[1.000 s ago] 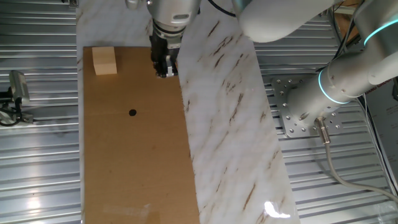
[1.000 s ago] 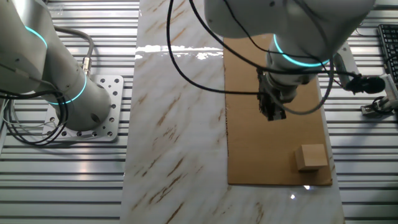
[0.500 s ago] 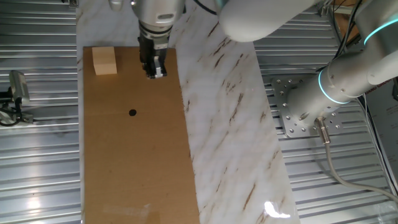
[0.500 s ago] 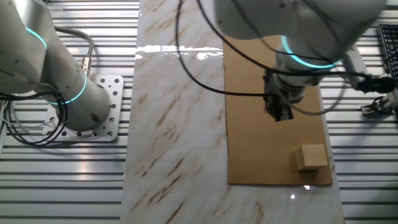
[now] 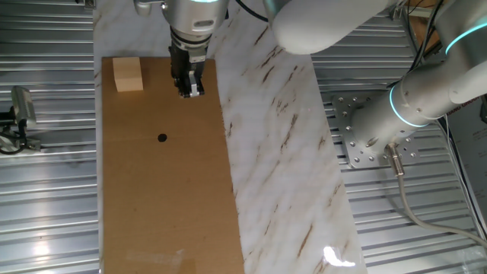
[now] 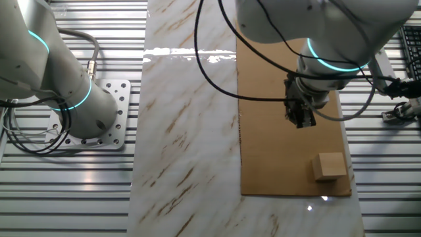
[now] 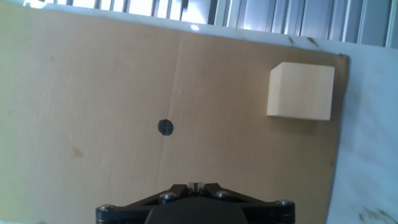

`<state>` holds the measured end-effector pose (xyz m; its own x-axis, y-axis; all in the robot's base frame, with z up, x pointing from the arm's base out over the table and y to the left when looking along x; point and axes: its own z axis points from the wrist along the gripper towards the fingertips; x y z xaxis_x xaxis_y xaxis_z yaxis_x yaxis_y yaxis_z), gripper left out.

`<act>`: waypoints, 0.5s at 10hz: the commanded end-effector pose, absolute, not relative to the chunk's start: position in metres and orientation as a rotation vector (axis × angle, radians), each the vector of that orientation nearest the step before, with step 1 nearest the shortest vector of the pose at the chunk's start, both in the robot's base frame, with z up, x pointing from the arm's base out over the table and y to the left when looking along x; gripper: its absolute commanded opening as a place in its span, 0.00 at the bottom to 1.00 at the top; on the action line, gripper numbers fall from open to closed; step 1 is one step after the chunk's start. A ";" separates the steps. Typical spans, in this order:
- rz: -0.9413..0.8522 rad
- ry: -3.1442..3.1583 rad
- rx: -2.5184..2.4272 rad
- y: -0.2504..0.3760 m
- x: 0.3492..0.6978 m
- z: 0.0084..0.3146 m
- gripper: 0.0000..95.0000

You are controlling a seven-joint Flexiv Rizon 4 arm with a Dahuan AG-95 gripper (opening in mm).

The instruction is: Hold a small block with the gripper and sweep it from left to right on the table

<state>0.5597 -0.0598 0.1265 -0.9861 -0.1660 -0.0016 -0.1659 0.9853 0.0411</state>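
Block: the small block (image 5: 128,74) is a pale tan wooden cube with plain faces, sitting flat in a corner of the brown board, close to 2 of its edges.
Block from the black dot: the black dot (image 5: 161,138) lies well apart from the cube, further in on the board; in the hand view the cube (image 7: 301,91) sits toward the board's corner and the dot (image 7: 165,127) nearer the middle.
Handling: it looks light, stiff and solid, so it should not crush; the smooth faces may slip a little on metal tips, and a light cube could tip if pinched high.
Where to grip: 2 opposite side faces, low and centred, so the bottom face stays on the board for the sweep.
Gripper: the gripper (image 5: 188,89) hangs above the board beside the cube, not touching it and holding nothing; its silvery tips appear close together, but how far apart the fingers stand cannot be told.
Gripper in the other fixed view: the tool (image 6: 302,121) is over the board, with the cube (image 6: 329,166) apart from it.
Table: the table (image 5: 167,213) is the brown board with a white, brown-veined marble strip (image 5: 281,152) alongside.
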 end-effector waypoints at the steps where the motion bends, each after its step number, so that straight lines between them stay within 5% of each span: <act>1: -0.056 -3.127 0.275 -0.062 0.561 0.129 0.00; 5: -0.048 -3.120 0.283 -0.065 0.563 0.134 0.00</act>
<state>0.5628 -0.0654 0.1340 -0.9839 -0.1786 0.0066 -0.1783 0.9834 0.0321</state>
